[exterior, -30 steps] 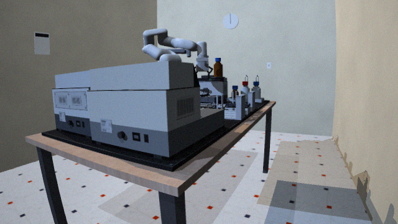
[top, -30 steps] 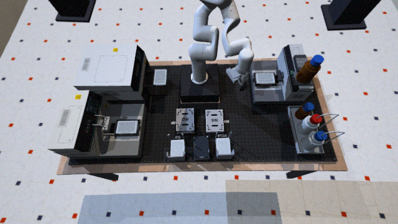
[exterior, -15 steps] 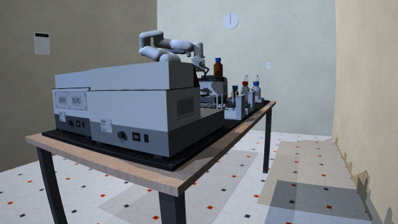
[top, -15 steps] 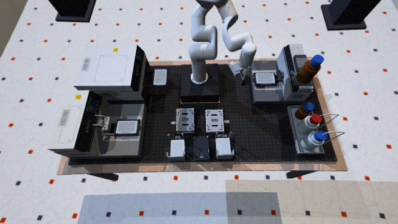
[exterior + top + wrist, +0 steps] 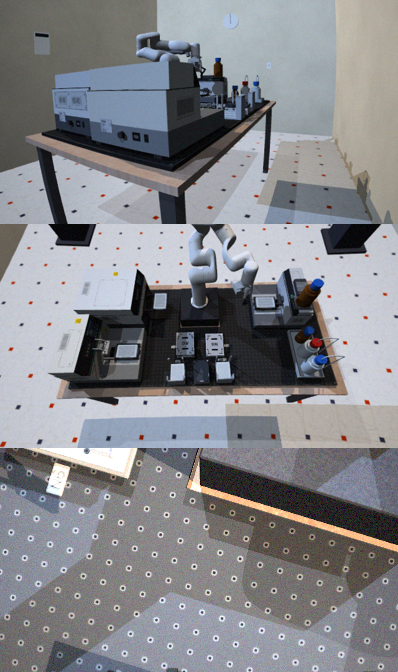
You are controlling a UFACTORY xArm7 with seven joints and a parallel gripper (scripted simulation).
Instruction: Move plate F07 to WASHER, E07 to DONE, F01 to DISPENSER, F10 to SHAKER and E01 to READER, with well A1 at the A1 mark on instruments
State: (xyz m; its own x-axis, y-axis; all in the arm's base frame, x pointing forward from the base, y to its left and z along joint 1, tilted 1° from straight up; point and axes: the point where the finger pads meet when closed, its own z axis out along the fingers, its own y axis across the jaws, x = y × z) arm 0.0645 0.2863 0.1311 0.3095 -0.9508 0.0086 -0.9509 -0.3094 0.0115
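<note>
My gripper point(image 5: 245, 299) point(image 5: 201, 72) is open and empty. It hangs above the dark perforated deck point(image 5: 150, 588), just left of the right-hand instrument, whose nest holds a white well plate point(image 5: 265, 302). Another white plate point(image 5: 160, 300) sits at the back-left instrument, and one more point(image 5: 126, 351) in the front-left instrument. Two stack racks at the front each show a white plate, the left point(image 5: 177, 372) and the right point(image 5: 223, 370), with a dark station point(image 5: 201, 371) between them. My fingers do not show in the wrist view.
Nests RG point(image 5: 185, 343) and N6 point(image 5: 214, 343) point(image 5: 90, 455) lie mid-deck, both bare. The arm's black base block point(image 5: 199, 314) point(image 5: 310, 478) stands left of my gripper. An amber bottle point(image 5: 309, 293) tops the right instrument; a tray of bottles point(image 5: 308, 351) stands at the front right.
</note>
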